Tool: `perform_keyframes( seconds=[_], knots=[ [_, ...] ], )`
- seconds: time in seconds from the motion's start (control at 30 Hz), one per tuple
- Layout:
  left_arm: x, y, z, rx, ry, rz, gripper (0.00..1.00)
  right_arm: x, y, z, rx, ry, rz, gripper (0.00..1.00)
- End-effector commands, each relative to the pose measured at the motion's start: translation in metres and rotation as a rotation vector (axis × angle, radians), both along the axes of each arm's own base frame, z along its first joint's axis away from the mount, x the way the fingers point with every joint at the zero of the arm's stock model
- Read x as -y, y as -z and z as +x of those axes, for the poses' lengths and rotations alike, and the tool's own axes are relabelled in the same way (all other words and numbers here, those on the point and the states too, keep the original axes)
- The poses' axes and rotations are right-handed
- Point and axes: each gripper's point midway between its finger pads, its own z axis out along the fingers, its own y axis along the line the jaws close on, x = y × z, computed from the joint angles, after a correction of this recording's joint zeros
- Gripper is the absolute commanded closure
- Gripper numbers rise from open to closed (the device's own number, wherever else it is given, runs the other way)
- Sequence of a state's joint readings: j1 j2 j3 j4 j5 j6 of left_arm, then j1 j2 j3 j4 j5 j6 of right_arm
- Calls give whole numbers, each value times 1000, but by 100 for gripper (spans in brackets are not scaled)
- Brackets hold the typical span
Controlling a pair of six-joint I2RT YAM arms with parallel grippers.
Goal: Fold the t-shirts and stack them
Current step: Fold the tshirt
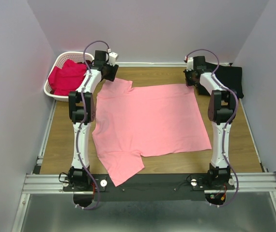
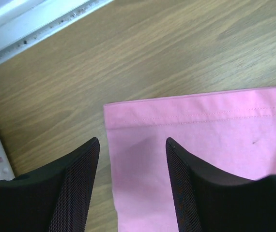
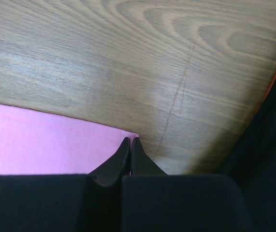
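Overhead: salmon-pink t-shirt (image 1: 152,121) lies flat between both arms, each stretched forward and angled down. The wrist views reveal the jaws. The left gripper (image 2: 133,142) is wide apart and empty, a hemmed corner between its jaws. The right gripper (image 3: 130,140) is closed with a shirt corner at its tips; whether it pinches the fabric is unclear.

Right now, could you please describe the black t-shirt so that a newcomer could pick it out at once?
Start at the wooden table and go to its far right corner. The black t-shirt lies there as a compact dark shape. It is the only dark garment: the pink t-shirt is spread flat mid-table, and the magenta-red t-shirts are piled in the white basket at the far left.
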State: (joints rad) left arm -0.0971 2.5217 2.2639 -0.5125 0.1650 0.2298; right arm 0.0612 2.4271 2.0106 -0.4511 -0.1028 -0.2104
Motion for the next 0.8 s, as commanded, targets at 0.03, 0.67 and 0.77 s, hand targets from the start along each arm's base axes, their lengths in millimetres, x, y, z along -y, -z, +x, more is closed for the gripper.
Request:
perform_keyframes(
  seconds=[0.03, 0.67, 0.77],
  knots=[
    [5, -24, -3, 5, -13, -76, 29, 6, 47, -45, -207, 2, -8, 99],
    [-8, 46, -39, -217, -142, -91, 10, 8, 44, -43, -200, 3, -18, 99],
    [-8, 49, -40, -225, -142, -86, 8, 9, 45, -44, -203, 4, -20, 99]
  ],
)
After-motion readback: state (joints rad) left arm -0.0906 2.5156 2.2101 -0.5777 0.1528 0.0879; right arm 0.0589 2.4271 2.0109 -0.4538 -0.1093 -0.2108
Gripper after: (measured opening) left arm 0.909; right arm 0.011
